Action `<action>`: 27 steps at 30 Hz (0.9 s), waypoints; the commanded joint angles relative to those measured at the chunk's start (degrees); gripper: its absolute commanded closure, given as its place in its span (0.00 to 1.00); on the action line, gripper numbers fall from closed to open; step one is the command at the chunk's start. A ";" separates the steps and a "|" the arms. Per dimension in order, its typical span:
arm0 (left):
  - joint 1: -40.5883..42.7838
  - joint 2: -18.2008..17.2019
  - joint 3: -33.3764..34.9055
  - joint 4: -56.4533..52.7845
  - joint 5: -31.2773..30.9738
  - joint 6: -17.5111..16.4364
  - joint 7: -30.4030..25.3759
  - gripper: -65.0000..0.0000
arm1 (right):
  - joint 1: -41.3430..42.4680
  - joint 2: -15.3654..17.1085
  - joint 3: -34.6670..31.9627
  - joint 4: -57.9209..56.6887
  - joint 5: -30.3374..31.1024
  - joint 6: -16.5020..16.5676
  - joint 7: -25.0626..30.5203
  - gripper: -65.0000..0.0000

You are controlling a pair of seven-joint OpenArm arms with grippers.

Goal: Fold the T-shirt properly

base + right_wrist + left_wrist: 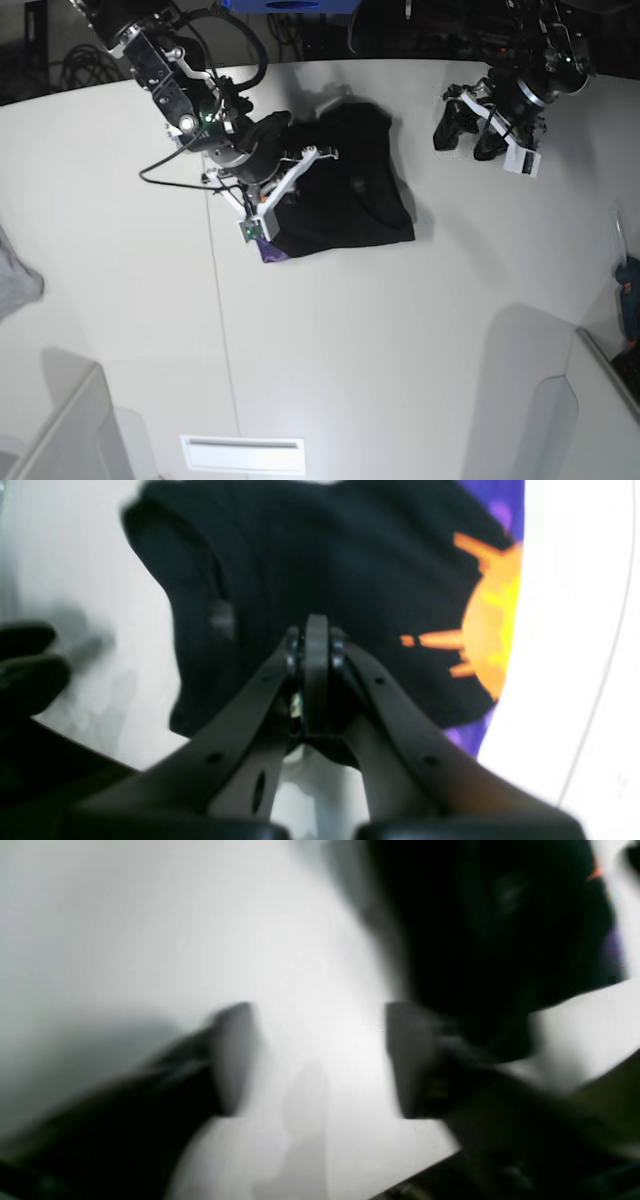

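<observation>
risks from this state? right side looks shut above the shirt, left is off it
1. The right gripper is shut but empty, above the T-shirt; pulling away without opening would leave the folded bundle as it lies.
2. The purple print edge pokes out at one corner, so the fold looks uneven and may need redoing.
3. The left gripper is open and clear, so nothing pins the far side.

No legible text, brand, number or sign in any view. The T-shirt (320, 560) carries a purple, orange and yellow print, a graphic only, with no letters discernible. A white tag hangs near the left gripper in the base view, and a small green circuit board sits on the right gripper (262, 222); any markings on them are too small to read.
</observation>
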State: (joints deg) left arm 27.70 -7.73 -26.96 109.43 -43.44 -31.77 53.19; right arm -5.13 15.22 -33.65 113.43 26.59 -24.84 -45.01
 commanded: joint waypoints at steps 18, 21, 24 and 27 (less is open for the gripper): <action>-12.54 0.74 8.54 -18.66 -10.32 -0.01 -1.19 0.09 | -10.04 4.42 9.43 1.43 -0.08 5.98 11.30 1.00; -15.35 0.74 11.09 -22.44 -7.86 -0.01 -1.36 0.09 | -10.22 4.42 9.78 1.43 -0.08 6.07 11.30 1.00; -17.11 1.62 14.26 -25.08 -4.43 0.08 -1.45 0.09 | -10.30 4.42 10.04 1.43 -0.08 6.07 11.30 1.00; -17.20 2.41 14.35 -26.66 -3.46 1.13 -1.45 0.09 | -10.74 4.42 10.13 1.43 -0.08 6.07 11.39 1.00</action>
State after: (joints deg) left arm 10.04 -4.84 -12.62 82.87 -49.52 -32.16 49.19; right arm -15.99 19.25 -23.94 113.89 26.70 -19.05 -34.76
